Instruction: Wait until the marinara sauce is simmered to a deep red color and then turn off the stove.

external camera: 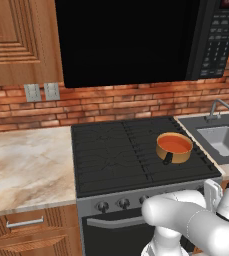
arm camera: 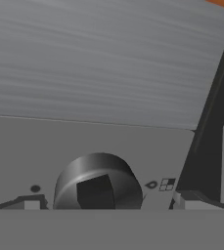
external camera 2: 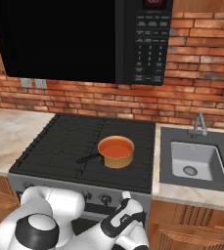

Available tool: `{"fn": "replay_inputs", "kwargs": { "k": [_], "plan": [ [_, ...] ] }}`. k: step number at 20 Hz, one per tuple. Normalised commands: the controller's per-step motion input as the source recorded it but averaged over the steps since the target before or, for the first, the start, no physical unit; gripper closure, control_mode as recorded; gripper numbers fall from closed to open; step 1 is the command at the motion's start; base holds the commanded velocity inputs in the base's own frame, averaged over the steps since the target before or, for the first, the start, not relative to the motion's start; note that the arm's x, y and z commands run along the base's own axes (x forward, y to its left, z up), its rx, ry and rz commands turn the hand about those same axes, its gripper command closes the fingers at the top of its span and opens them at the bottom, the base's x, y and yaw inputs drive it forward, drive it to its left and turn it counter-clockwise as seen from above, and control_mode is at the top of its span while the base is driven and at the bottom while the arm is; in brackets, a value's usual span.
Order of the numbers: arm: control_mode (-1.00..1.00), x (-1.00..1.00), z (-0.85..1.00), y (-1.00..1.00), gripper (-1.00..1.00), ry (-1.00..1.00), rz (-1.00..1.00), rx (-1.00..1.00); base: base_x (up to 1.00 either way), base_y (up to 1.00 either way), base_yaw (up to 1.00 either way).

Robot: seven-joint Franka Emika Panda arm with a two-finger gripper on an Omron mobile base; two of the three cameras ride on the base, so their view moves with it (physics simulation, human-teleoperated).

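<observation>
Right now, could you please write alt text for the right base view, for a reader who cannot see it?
A small copper saucepan of orange-red marinara sauce sits on the black stove, its dark handle pointing left. A black microwave hangs above; a grey sink lies to the right.

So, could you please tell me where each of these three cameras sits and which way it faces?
Left base view: behind the arm on its left, facing forward and down at the stove and saucepan; white arm at lower right.
Right base view: behind on the right, facing the same stove, with the sink beside it; arm at lower left.
Hand view: on the hand, close to the steel front panel, facing a knob between the pincer tips.
Both base views share the stove, the marinara sauce, the microwave and the sink.
</observation>
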Motion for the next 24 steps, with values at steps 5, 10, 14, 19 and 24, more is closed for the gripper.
{"fn": "replay_inputs", "kwargs": {
  "k": [5,10,14,19,24],
  "plan": [
    [-1.00,0.00,0.00,0.00,-1.00,0.00,0.00,0.00,0.00,0.00,0.00],
    [-1.00,0.00,0.00,0.00,-1.00,0.00,0.00,0.00,0.00,0.00,0.00],
    [-1.00,0.00,0.00,0.00,-1.00,0.00,0.00,0.00,0.00,0.00,0.00],
    [-1.00,0.00,0.00,0.00,-1.00,0.00,0.00,0.00,0.00,0.00,0.00],
    [-1.00,0.00,0.00,0.00,-1.00,0.00,0.00,0.00,0.00,0.00,0.00]
  ]
}}
